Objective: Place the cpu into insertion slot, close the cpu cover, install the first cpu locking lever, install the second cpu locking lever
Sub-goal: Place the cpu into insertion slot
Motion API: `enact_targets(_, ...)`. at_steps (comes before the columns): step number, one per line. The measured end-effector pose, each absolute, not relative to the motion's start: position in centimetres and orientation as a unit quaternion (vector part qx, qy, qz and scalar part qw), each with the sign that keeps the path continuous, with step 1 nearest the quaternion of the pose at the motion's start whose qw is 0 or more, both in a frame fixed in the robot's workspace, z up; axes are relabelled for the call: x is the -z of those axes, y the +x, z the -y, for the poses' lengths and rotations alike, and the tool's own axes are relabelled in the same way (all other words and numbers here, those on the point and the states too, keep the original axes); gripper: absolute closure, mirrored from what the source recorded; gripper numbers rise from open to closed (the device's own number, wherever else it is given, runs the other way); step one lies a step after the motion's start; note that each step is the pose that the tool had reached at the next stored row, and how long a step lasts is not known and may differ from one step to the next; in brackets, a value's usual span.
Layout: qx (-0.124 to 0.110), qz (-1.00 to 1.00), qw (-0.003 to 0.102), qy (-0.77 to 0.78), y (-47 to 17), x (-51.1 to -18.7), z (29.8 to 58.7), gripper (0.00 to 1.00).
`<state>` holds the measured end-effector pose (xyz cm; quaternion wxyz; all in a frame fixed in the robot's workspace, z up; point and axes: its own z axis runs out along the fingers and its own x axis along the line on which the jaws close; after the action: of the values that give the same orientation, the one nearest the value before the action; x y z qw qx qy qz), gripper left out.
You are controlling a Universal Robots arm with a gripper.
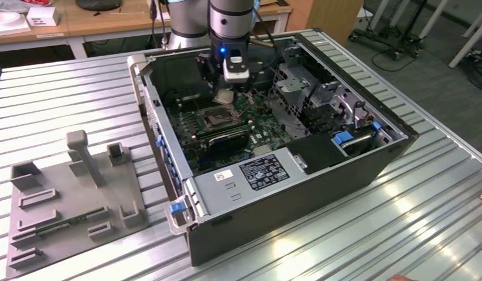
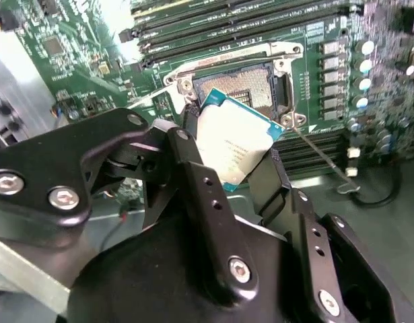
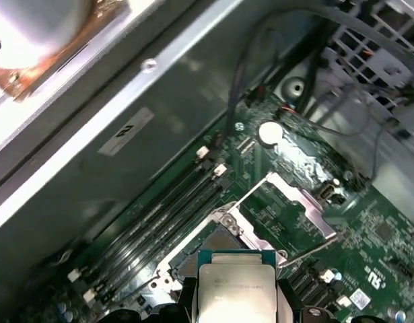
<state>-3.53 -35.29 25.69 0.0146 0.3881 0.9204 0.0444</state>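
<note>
My gripper [image 1: 227, 89] hangs inside the open computer case, shut on the cpu [image 1: 224, 96]. In the second wrist view the cpu [image 2: 233, 142] is a silver-grey chip with a teal edge, tilted and pinched between two black fingers [image 2: 193, 145]. It hovers just above the insertion slot [image 2: 250, 84], apart from it. The insertion slot [image 3: 222, 240] lies open, partly hidden by the cpu [image 3: 237, 291]. The cpu cover [image 3: 295, 204] is swung back, lying open beside the slot. A thin wire lever [image 2: 321, 158] sticks out beside the slot.
The green motherboard [image 1: 260, 126] lies deep in the case, with long black memory slots [image 3: 159, 208] by the socket. A grey power supply box [image 1: 252, 174] and a drive cage [image 1: 319, 105] crowd the case. On the slatted table stands a grey fixture tray [image 1: 69, 205].
</note>
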Motion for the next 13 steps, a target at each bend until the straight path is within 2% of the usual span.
enact_targets(13,-0.042,-0.868,0.020,0.494,-3.53,-25.46,35.29,0.46)
